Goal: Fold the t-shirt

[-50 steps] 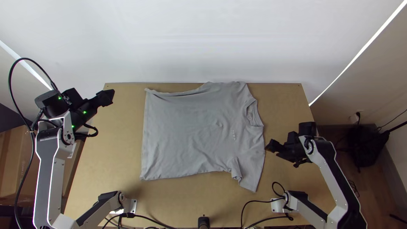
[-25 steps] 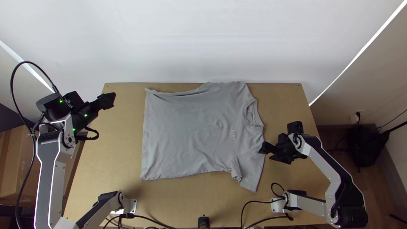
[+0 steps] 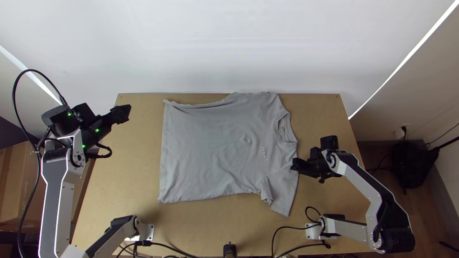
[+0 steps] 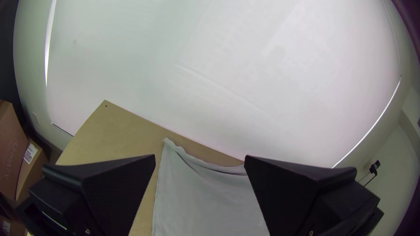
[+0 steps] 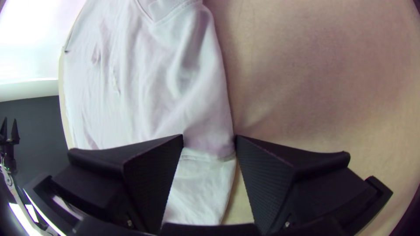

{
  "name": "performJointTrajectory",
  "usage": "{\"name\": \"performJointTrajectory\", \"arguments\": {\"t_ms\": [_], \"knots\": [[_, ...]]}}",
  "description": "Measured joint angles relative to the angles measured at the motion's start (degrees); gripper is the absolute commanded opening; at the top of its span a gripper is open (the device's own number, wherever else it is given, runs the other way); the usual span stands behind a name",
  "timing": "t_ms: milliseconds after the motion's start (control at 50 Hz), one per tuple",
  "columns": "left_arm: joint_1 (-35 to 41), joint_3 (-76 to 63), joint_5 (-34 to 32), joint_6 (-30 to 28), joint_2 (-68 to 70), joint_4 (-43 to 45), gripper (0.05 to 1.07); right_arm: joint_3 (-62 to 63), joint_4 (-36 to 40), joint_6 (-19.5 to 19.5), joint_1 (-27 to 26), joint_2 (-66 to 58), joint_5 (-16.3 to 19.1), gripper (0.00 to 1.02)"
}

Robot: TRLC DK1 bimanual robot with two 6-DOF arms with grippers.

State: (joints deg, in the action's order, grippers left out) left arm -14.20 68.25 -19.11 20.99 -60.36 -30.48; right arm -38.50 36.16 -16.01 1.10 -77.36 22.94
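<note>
Lying spread out, the grey t-shirt (image 3: 215, 143) has its shoulder edge beneath the right gripper (image 5: 209, 136), whose parted fingers straddle it near the sleeve seam (image 5: 203, 156), probably to pinch there and turn the sleeve (image 5: 197, 188) inward. Well apart, beyond the hem (image 3: 163, 157), the left gripper (image 4: 199, 156) hangs open by the wooden table's (image 3: 134, 167) side edge, likely leaving folding room.
</note>
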Motion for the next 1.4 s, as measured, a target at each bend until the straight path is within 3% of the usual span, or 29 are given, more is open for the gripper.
{"name": "performJointTrajectory", "arguments": {"t_ms": [160,320,640,780,1080,1400], "knots": [[0.00,-0.07,0.00,-2.21,0.00,-2.67,1.03,1.20,-1.70,0.02,1.14,0.17,-0.42,0.03],[0.13,-0.13,-0.02,-8.52,-0.90,-10.01,1.01,2.84,-3.32,0.02,1.16,1.14,-1.07,0.03],[6.71,-13.44,2.82,-37.59,-1.27,-36.81,1.01,4.46,-3.78,0.00,1.46,3.23,-1.29,0.03],[11.56,-19.96,7.96,-45.09,1.31,-41.44,1.01,4.83,-3.63,0.00,1.53,4.04,-1.49,0.03],[18.43,-25.24,11.30,-47.10,-0.79,-44.02,1.01,5.64,-2.89,-0.22,1.53,5.53,-1.53,0.03],[24.39,-26.73,11.74,-42.38,-5.81,-39.56,0.92,6.29,-2.69,-0.46,1.90,6.80,-1.70,0.02]]}}
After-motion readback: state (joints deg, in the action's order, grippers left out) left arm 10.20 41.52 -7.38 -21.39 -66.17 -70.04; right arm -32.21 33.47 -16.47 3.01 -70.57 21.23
